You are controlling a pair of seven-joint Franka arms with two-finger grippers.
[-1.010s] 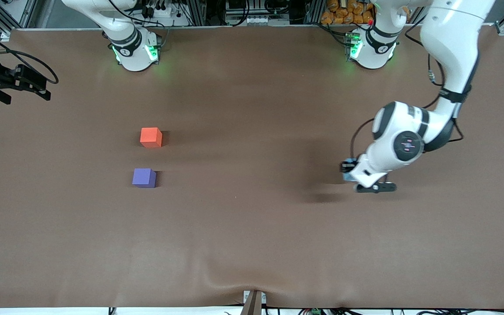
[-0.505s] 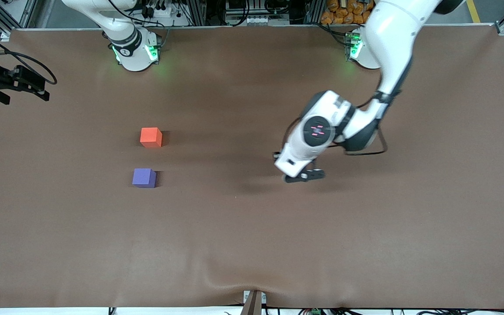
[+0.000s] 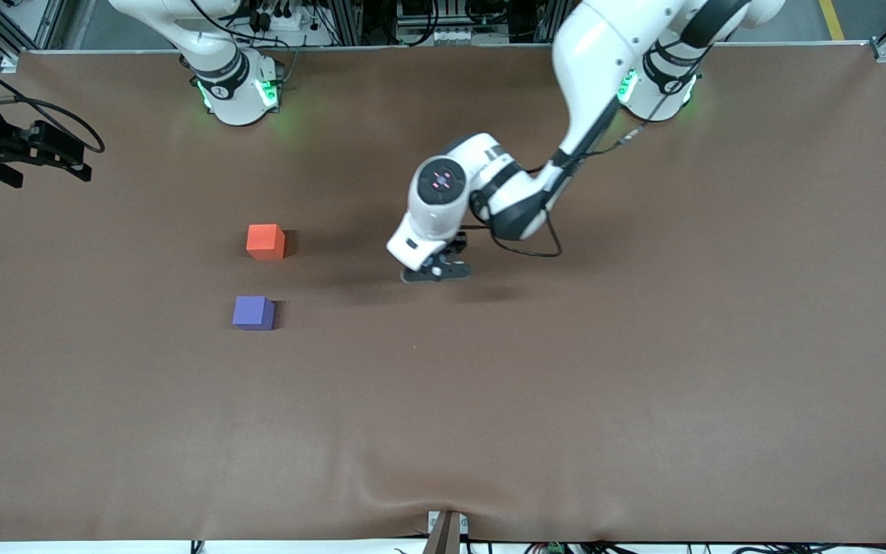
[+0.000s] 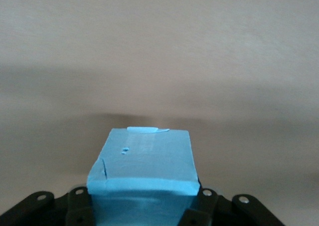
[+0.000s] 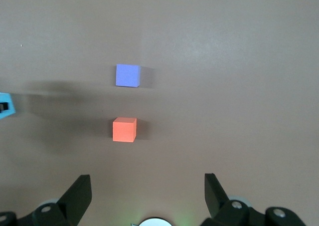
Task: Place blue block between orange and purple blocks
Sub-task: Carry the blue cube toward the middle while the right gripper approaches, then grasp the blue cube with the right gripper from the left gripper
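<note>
Left claw (image 3: 429, 271) aloft mid-worktop, clamped on the small matte sky-blue cube (image 4: 143, 168).
Matte orange-red cube (image 3: 265, 241) and violet-purple cube (image 3: 253, 313) sit apart toward my right arm's end; my right claw (image 5: 147, 196) waits, fingers spread.

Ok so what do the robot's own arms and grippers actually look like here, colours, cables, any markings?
Both arms are glossy white with black joint bands; green lights glow at their bases. The left arm has a round black wrist cap with a pink cross-shaped marking and a thin black cable looping beside it. The left gripper is black, with silver screws. The right gripper has dark wedge-shaped fingers.
</note>
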